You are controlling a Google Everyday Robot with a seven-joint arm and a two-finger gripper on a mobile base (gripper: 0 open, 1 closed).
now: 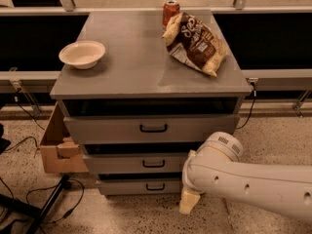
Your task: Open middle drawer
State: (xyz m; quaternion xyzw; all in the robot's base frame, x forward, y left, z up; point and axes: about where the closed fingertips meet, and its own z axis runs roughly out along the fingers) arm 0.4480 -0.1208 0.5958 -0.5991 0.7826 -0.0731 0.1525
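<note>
The grey cabinet (146, 77) has three stacked drawers with black bar handles. The middle drawer (117, 164), with its handle (153, 163), sits between the taller top drawer (107, 129) and the slim bottom drawer (122, 186). A dark gap shows above its front. My gripper (189, 201) hangs at the end of the white arm (253, 184), in front of the right end of the drawers and well above the floor. It is below and to the right of the middle drawer's handle and holds nothing that I can see.
On the cabinet top are a white bowl (82, 54), a chip bag (195, 43) and a soda can (170, 11). A cardboard box (56, 145) stands against the cabinet's left side. Cables and a black stand leg (48, 204) lie on the speckled floor at the left.
</note>
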